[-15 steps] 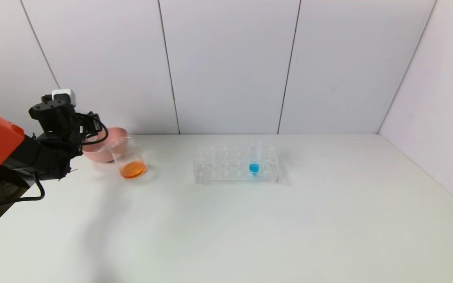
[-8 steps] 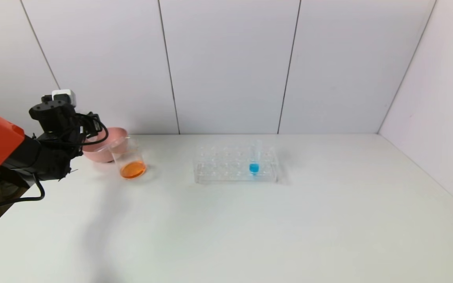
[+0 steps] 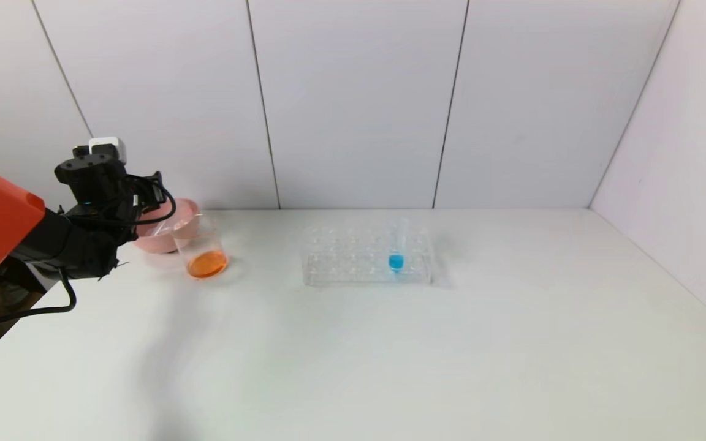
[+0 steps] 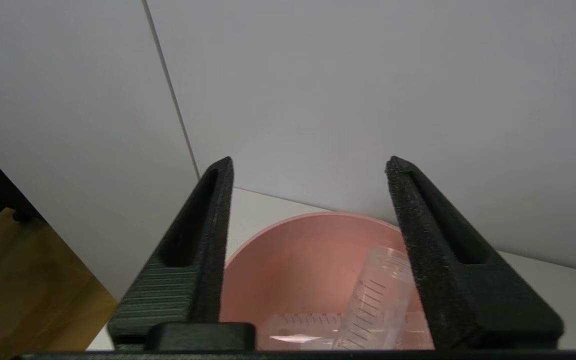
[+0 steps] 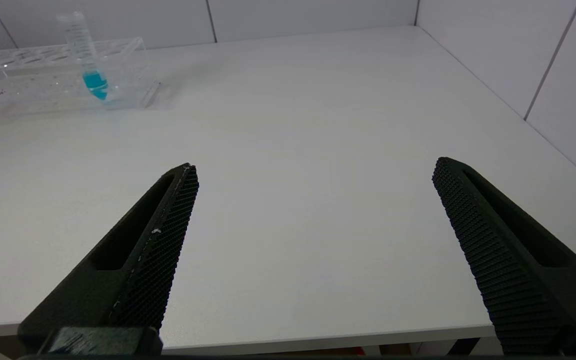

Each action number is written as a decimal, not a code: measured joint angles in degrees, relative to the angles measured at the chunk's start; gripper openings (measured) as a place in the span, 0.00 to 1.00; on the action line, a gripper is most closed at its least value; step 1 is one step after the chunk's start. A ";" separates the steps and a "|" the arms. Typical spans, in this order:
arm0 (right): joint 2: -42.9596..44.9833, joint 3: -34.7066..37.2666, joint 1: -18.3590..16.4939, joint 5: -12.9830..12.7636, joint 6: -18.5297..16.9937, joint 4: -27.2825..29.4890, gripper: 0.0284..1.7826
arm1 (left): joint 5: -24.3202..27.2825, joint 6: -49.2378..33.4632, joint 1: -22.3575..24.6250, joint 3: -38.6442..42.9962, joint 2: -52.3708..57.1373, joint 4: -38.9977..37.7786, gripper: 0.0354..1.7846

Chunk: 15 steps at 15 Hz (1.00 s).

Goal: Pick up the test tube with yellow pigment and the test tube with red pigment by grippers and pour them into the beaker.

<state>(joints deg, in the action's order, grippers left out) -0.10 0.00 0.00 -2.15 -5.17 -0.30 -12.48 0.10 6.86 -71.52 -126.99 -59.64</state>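
Observation:
The beaker stands at the far left of the table with orange liquid in its bottom. No tube holding yellow or red liquid shows. Two empty clear marked tubes lie in the pink bowl, one leaning and one flat. My left gripper hangs just above the bowl's near side, open and empty, also seen in the left wrist view. My right gripper is open and empty over the table's front edge, out of the head view.
The pink bowl sits right behind the beaker, by the back wall. A clear tube rack stands mid-table with one tube of blue liquid; the rack and the blue tube also show in the right wrist view.
My left gripper has opened partway and shifted slightly right, toward the bowl. Nothing else has moved.

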 joint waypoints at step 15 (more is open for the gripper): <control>0.00 0.00 0.00 0.00 0.00 -0.02 0.96 | 19.64 -4.61 -1.27 18.82 27.99 13.84 0.99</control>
<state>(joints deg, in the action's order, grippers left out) -0.10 0.00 0.00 -2.15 -5.17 -0.33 7.16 -4.51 5.60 -52.70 -99.00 -45.80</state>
